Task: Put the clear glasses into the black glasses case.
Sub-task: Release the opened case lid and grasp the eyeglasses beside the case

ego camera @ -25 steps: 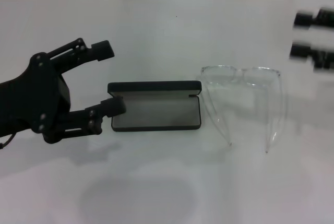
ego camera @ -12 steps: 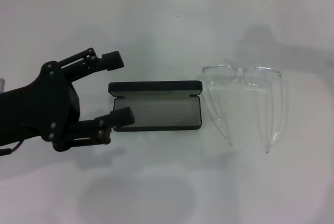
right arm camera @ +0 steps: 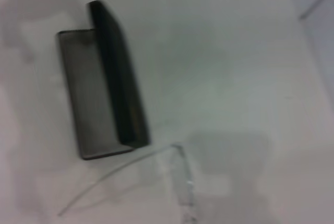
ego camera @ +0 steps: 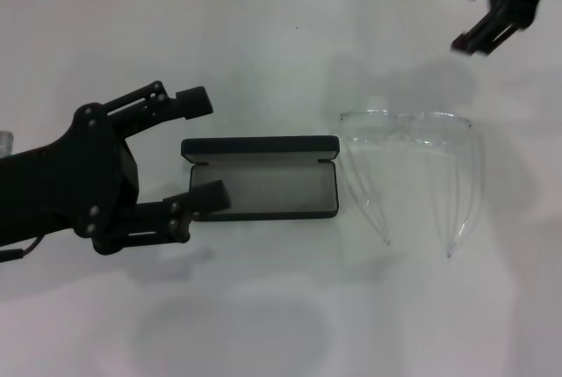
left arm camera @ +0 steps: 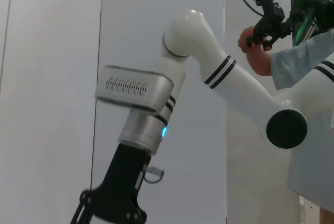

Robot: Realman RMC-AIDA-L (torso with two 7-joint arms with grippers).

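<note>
I'm seeing the slim black hinged glasses case [ego camera: 261,179] lying open, long axis running left-right. Just to its right, the transparent plastic glasses [ego camera: 411,170] are resting with arms unfolded, pointing toward me. My left gripper [ego camera: 204,150] is hanging spread wide at the case's left end. My right gripper [ego camera: 489,17] is hovering far back; I cannot tell its fingers' state.

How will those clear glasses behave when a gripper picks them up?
The clear glasses look thin and probably light. Their long unfolded arms may flex or swing when lifted. The smooth clear plastic could slip between fingers, so gripping the front frame seems safer.

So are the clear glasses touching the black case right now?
Apart. The head view shows bare table between the clear glasses and the black case.
</note>
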